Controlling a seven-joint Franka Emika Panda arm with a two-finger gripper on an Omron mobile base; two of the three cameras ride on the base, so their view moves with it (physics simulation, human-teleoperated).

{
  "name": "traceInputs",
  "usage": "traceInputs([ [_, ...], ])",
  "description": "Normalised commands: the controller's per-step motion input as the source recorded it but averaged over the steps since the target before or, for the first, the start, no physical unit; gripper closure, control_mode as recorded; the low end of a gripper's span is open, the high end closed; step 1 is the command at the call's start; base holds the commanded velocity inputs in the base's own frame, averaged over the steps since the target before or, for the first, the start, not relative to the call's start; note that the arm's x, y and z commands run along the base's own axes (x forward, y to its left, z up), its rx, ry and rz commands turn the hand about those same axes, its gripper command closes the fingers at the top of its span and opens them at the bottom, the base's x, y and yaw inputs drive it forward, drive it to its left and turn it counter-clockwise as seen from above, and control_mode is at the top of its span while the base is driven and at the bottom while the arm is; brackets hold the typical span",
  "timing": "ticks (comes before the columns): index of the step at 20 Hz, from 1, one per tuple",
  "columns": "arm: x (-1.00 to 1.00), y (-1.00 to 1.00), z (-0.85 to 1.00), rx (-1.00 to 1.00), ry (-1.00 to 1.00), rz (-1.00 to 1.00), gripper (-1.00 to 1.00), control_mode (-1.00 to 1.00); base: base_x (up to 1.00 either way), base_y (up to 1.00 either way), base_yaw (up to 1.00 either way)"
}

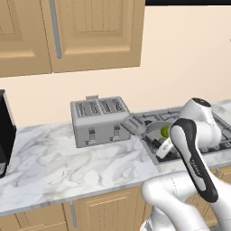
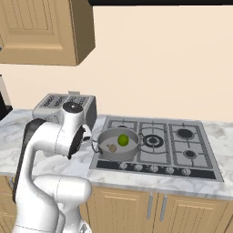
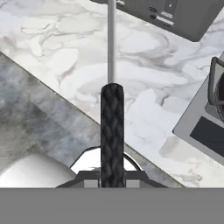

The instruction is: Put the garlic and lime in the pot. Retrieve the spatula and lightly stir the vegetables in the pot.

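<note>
Searching the toaster (image 1: 100, 121), the hob (image 2: 157, 142) and the cupboard fronts turned up no brand, label or writing that could be read.

The marble table (image 1: 67, 158) ran wide and bare from the toaster toward its front edge, with open room to the left as far as a dark appliance (image 1: 5, 133) at the left edge of the left base view. In the right base view the hob's knob row lay along its front edge, and a strip of bare marble separated it from the table's front edge. 4 of the 5 burners stood free.

The pot (image 2: 118, 144) sat on the hob's front-left burner, close to the hob's left edge and near the toaster. Inside it lay 2 things: the lime (image 2: 123, 139) toward the back right, and the garlic (image 2: 112, 148) toward the front left, the 2 near each other but apart.

The end effector (image 3: 112, 181) was closed narrowly on the spatula (image 3: 112, 131): in the hand view the black handle rose straight up from between the fingertips and the grey metal shaft ran on toward the toaster's base. In the left base view the slotted head (image 1: 133, 127) hung tilted just right of the toaster, above the seam between the marble and the hob's left edge, outside the pot.
</note>
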Motion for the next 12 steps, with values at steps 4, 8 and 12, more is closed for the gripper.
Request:
traceInputs([
  [4,0.39,-0.58,0.23,0.08,0.02,-0.12,1.0,-1.0,0.0,0.0,0.0],
  [8,0.35,-0.68,0.01,0.06,0.06,-0.19,1.0,-1.0,0.0,0.0,0.0],
  [12,0.23,-0.48,0.07,0.05,0.02,-0.18,1.0,-1.0,0.0,0.0,0.0],
])
